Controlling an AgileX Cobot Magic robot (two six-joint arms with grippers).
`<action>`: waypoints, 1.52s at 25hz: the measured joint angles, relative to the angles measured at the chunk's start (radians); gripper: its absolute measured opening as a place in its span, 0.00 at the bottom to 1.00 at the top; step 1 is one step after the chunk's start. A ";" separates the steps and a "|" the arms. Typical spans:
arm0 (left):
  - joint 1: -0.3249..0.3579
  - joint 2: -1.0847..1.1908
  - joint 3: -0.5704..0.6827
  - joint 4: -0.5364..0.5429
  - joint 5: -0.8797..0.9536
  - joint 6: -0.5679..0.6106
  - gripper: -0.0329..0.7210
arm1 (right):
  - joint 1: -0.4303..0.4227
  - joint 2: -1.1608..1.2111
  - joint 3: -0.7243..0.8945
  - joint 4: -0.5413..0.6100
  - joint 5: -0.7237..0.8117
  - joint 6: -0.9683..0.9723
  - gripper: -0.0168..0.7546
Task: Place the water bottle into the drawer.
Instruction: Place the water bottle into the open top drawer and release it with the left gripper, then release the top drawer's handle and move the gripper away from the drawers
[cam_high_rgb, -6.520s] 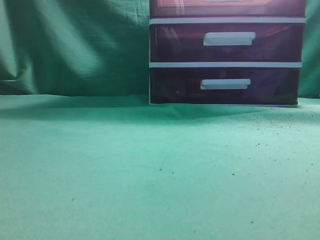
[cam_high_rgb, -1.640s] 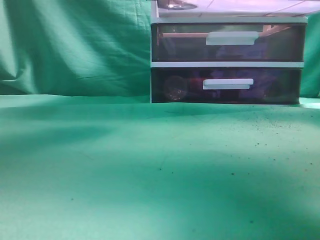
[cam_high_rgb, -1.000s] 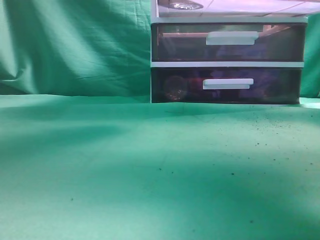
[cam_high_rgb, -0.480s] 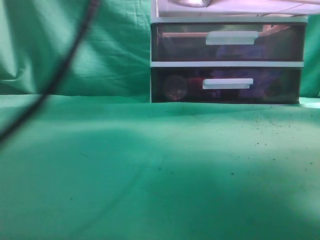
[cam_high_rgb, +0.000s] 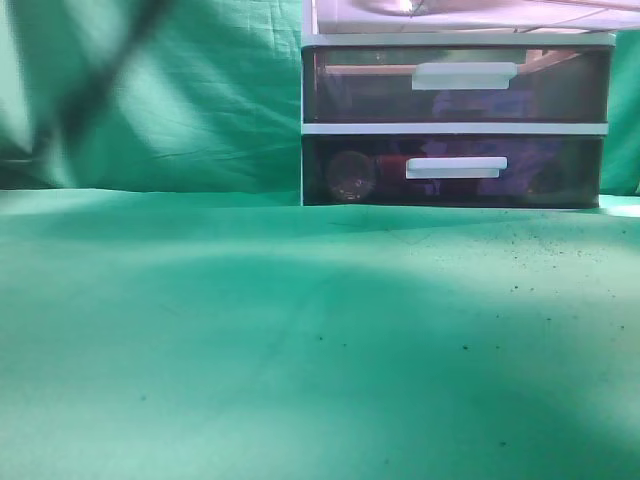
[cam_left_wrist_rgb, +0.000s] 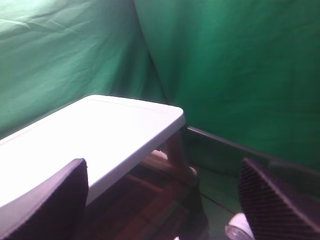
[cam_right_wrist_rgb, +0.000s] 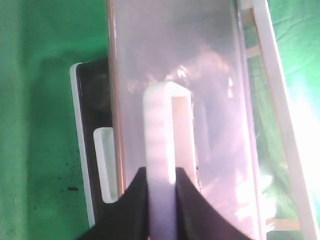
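The drawer (cam_high_rgb: 500, 16) is pulled out; only its pale underside shows at the top edge of the exterior view. A shiny rounded shape there, likely the water bottle (cam_high_rgb: 392, 7), shows through it. My right gripper (cam_right_wrist_rgb: 161, 175) is shut on the drawer's white handle (cam_right_wrist_rgb: 162, 120) on the translucent front (cam_right_wrist_rgb: 210, 75). My left gripper (cam_left_wrist_rgb: 165, 210) is open and empty above the drawer's reddish-brown inside (cam_left_wrist_rgb: 145, 200), next to the white cabinet top (cam_left_wrist_rgb: 90, 135). A small pale round end, perhaps the bottle (cam_left_wrist_rgb: 240, 229), shows by the right finger.
Two lower dark drawers with white bar handles (cam_high_rgb: 463, 76) (cam_high_rgb: 455, 167) are shut, with dim objects inside. Green cloth covers the table (cam_high_rgb: 300, 340) and hangs behind. A dark blurred cable or arm part (cam_high_rgb: 90, 90) crosses the upper left.
The top drawer, shut 6.5 s ago, is pulled out. The shiny shape at the top edge has drifted right. A dark blurred cable swung into the left and moved up.
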 joint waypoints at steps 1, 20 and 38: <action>0.000 -0.012 -0.003 -0.010 0.023 0.000 0.82 | 0.000 0.000 0.000 0.000 0.000 0.000 0.15; 0.083 -0.317 -0.004 0.682 0.917 -0.685 0.14 | 0.002 0.007 -0.018 0.051 0.018 -0.233 0.15; 0.137 -0.493 0.148 0.835 1.224 -0.928 0.14 | -0.048 0.472 -0.546 0.174 0.034 -0.390 0.15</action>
